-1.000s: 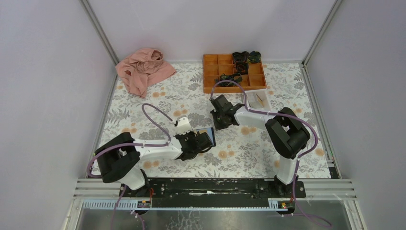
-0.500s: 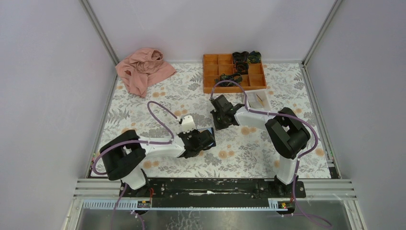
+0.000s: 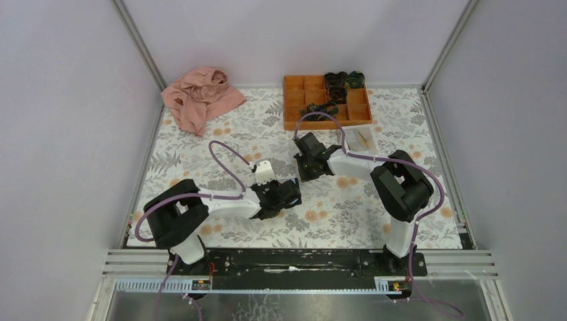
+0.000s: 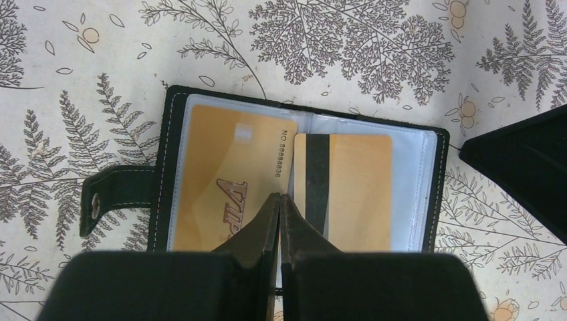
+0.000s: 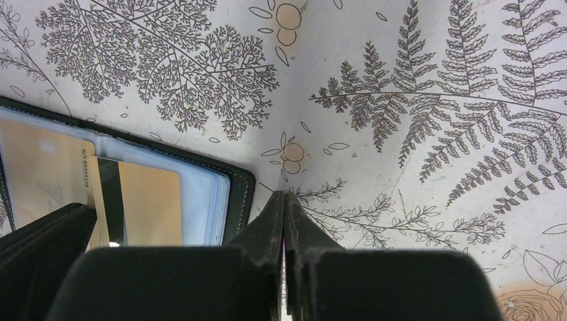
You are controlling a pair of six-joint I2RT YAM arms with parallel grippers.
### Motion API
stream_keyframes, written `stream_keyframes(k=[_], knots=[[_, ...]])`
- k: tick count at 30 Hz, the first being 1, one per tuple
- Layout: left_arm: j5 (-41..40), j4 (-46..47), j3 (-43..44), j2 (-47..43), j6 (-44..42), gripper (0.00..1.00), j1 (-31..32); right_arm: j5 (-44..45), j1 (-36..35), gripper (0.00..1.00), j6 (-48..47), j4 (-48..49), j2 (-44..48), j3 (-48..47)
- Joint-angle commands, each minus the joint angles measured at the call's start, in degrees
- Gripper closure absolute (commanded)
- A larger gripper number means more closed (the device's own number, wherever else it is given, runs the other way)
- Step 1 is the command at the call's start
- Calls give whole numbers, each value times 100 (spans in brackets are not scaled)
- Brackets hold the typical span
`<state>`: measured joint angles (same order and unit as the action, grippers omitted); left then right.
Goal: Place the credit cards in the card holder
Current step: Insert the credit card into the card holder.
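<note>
Card holder open on table; both jaw pairs pressed together.
I see the VIP credit card in its left panel and the striped credit card on its right. The left gripper hovers over the fold; the right gripper sits just beside the holder's edge.

The whole table is covered from high above and behind the arm bases by the fixed top camera, tilted down toward the far wall. The open card holder is framed close and nearly straight down past the left gripper. Its right part is also caught, equally near, beside the right gripper in the right wrist view.
</note>
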<state>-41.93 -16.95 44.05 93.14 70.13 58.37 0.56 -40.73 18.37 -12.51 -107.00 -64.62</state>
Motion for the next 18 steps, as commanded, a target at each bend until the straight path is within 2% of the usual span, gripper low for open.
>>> stream_keyframes(k=[1, 18], knots=[[33, 182, 65, 87, -63, 96, -48, -76, -102, 100, 50, -506, -444, 369], [4, 676, -91, 11, -251, 96, -45, -127, -97, 100, 34, -486, -439, 397]])
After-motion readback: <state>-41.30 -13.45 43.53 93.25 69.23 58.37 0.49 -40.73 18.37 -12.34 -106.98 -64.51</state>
